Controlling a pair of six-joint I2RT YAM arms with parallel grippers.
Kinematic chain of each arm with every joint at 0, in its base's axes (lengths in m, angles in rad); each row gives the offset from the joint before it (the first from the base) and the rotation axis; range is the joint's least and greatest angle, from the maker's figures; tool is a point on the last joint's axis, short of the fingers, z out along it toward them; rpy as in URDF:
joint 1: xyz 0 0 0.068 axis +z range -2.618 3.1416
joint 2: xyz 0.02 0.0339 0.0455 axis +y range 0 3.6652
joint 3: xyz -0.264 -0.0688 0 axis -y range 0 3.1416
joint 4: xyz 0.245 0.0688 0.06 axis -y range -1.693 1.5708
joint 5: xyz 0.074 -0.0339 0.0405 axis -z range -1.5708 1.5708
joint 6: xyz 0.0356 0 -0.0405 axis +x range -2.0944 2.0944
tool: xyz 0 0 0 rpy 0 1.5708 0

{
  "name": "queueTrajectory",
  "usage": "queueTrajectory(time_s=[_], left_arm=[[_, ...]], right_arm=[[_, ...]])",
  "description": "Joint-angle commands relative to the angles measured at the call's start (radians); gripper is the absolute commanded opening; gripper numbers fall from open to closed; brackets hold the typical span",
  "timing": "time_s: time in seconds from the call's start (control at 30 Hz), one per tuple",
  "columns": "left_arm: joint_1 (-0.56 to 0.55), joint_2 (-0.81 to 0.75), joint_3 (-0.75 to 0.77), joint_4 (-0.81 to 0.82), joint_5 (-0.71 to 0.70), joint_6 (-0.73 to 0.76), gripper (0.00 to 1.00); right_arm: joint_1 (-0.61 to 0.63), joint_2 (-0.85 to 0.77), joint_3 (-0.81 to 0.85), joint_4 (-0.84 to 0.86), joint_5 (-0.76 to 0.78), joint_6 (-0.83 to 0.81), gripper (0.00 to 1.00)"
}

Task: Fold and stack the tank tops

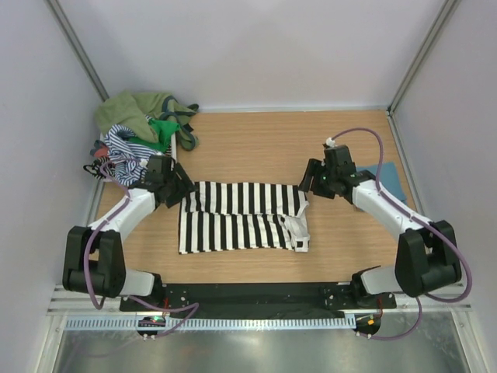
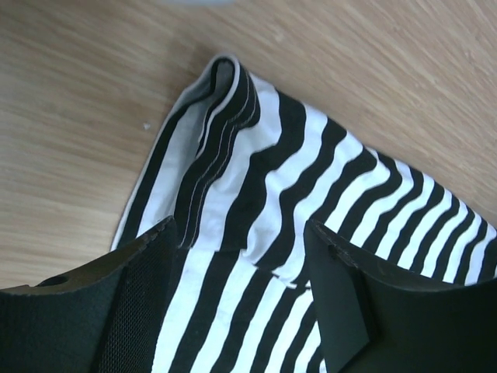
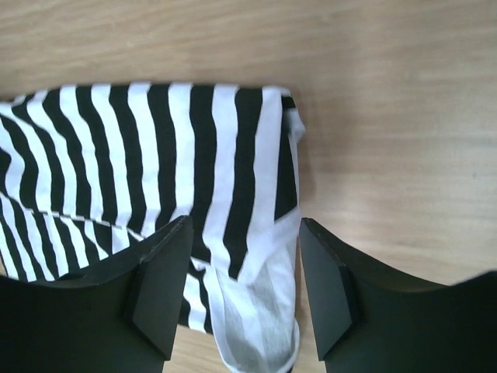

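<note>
The table [image 1: 256, 140] is carrying the striped tank top [image 1: 241, 217], which is lying flat and part-folded at centre. The heap of tops [image 1: 140, 128] is sitting at the far-left corner. Judgement: a clean fold is calling for both sides pinching every layer at the far corners and lifting evenly. The left jaws are standing spread over the left corner and the right jaws spread over the strap end. Neither is holding cloth.
</note>
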Motion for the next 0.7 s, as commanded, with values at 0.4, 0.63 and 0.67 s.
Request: queueTrajectory(time_s=[0.4, 0.63, 0.67], left_arm=[[0.001, 0.258, 0.242, 0.029, -0.128, 0.080, 0.64], [0.006, 0.347, 0.293, 0.031, -0.113, 0.090, 0.62], [0.007, 0.357, 0.297, 0.034, -0.107, 0.092, 0.61]], right_arm=[[-0.060, 0.374, 0.252, 0.131, -0.050, -0.081, 0.58], [-0.072, 0.454, 0.269, 0.163, -0.130, -0.082, 0.57], [-0.074, 0.460, 0.264, 0.169, -0.148, -0.079, 0.56]])
